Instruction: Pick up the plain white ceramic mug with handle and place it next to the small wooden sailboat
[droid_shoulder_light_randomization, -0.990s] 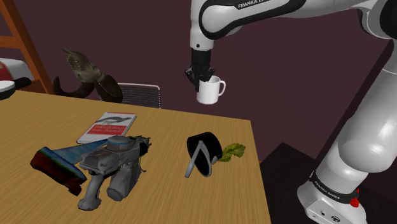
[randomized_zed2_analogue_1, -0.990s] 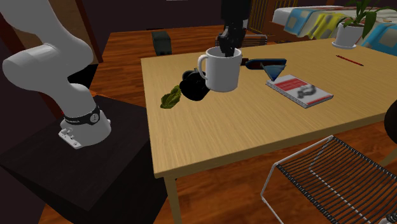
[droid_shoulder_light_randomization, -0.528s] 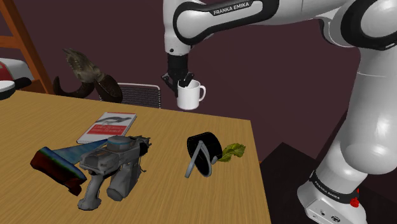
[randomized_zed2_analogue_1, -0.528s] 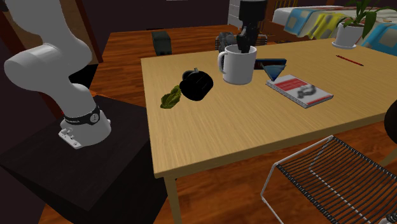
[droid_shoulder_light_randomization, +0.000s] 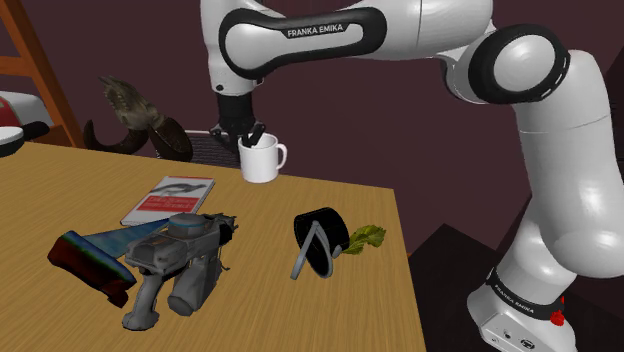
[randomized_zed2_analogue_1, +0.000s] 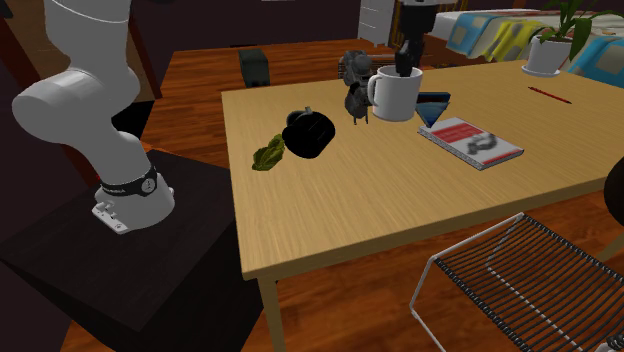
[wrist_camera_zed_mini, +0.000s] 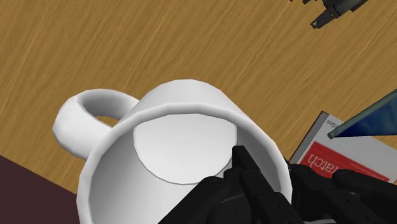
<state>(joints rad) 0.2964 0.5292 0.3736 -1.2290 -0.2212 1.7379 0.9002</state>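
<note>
My black gripper (droid_shoulder_light_randomization: 250, 138) is shut on the wall of a plain white mug (droid_shoulder_light_randomization: 262, 160), one finger inside and one outside. The mug hangs upright just above the far edge of the wooden table (droid_shoulder_light_randomization: 260, 300), handle toward the shoulder view's right. In the wrist view the mug (wrist_camera_zed_mini: 178, 146) is seen from above, with the gripper (wrist_camera_zed_mini: 270, 170) clasping its rim. The sailboat (droid_shoulder_light_randomization: 92, 256), with a blue sail and dark red hull, lies on its side at the shoulder view's left. In the second exterior view the mug (randomized_zed2_analogue_1: 395, 93) hangs just before the sailboat (randomized_zed2_analogue_1: 432, 104), under the gripper (randomized_zed2_analogue_1: 405, 62).
A red and white book (droid_shoulder_light_randomization: 170, 198) lies between the mug and the sailboat. A grey toy figure with legs stands beside the sailboat. A black round object (droid_shoulder_light_randomization: 320, 243) and a green leafy piece (droid_shoulder_light_randomization: 366, 237) sit near the table's right edge. A wire chair (randomized_zed2_analogue_1: 520, 280) stands by the table.
The arm has carried the mug toward the shoulder view's left and lower, from beyond the table's corner to just over its far edge, nearer the book and the sailboat.
</note>
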